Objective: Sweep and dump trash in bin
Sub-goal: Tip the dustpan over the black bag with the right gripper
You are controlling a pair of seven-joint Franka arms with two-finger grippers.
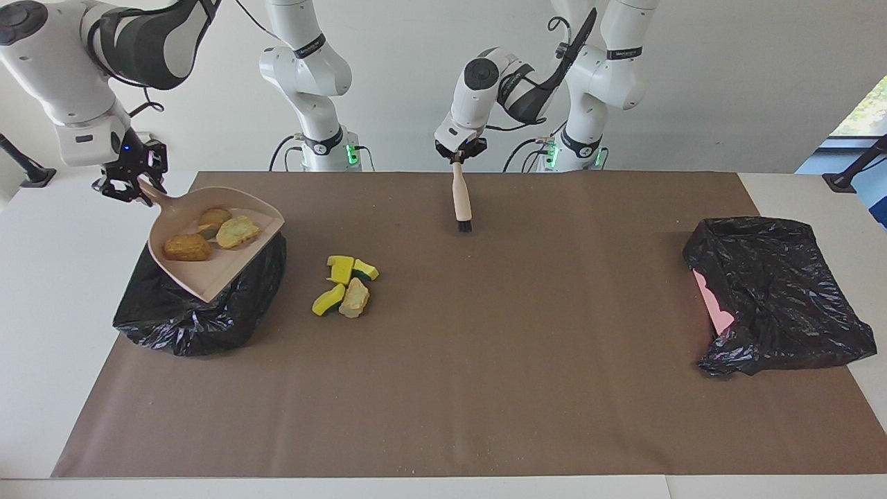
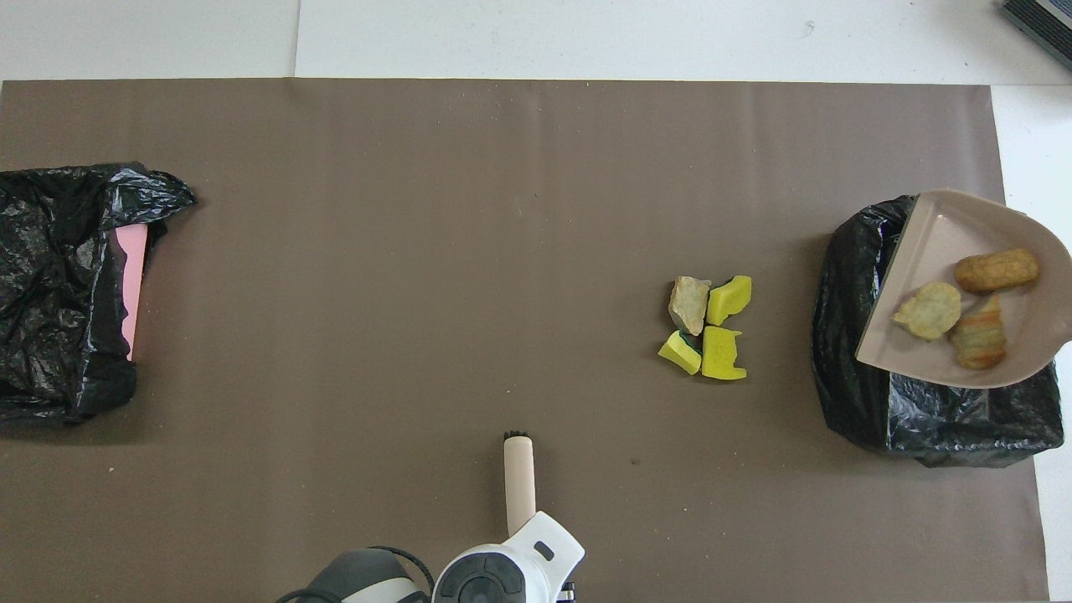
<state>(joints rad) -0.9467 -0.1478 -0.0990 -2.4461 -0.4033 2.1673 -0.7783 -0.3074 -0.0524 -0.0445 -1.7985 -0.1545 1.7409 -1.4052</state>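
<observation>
Right now the right gripper (image 1: 132,181) pinches the beige plastic dustpan (image 1: 208,270), three pastry scraps (image 1: 211,234) aboard, tilted over the black-bagged bin (image 1: 201,312) at frame left. Four sponge-and-crumb scraps (image 1: 346,284) remain unswept mid-mat; the left gripper (image 1: 459,154) clamps the wooden brush (image 1: 461,201)

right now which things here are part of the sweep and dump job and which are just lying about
Part of the job:
- right hand holding the dustpan, three pastry pieces in it, over a black-bagged bin
- left hand holding the brush
- unswept trash pile

Just lying about:
- second black-bagged bin at the left arm's end
- brown mat
</observation>
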